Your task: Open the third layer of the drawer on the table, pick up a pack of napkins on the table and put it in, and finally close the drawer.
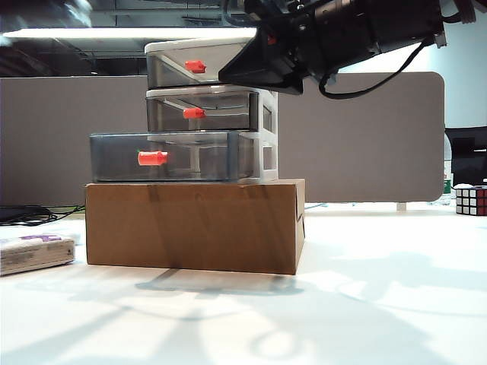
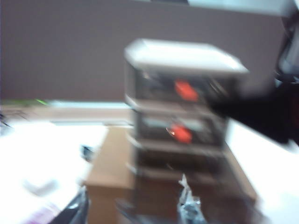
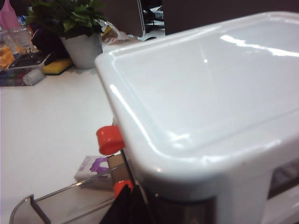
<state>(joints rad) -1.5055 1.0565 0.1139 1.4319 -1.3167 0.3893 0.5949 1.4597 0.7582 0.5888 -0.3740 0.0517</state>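
Black and partly blurred, the left gripper [image 2: 133,210] shows two fingers [image 2: 77,210] standing apart with nothing between them, in front of the drawer [image 2: 180,126].

Right gripper [image 1: 262,68]: a dark wedge at the cabinet's top right corner, against the uppermost tier. Only a dark tip of it shows in the right wrist view, and its jaws are closed with nothing between them.

Cabinet condition: the third layer [image 1: 171,157] is pulled out, its front well forward of the two tiers above; its red-orange knob [image 1: 152,158] faces outward. Interior appears empty through the smoky wall.

Support: the cabinet stands on a brown cardboard box [image 1: 194,224], which rests on the table [image 1: 319,312].

The pack of napkins [image 1: 34,253] lies flat on the table near its left edge, apart from the box, purple mark up. A puzzle cube [image 1: 472,201] sits at the far right edge.
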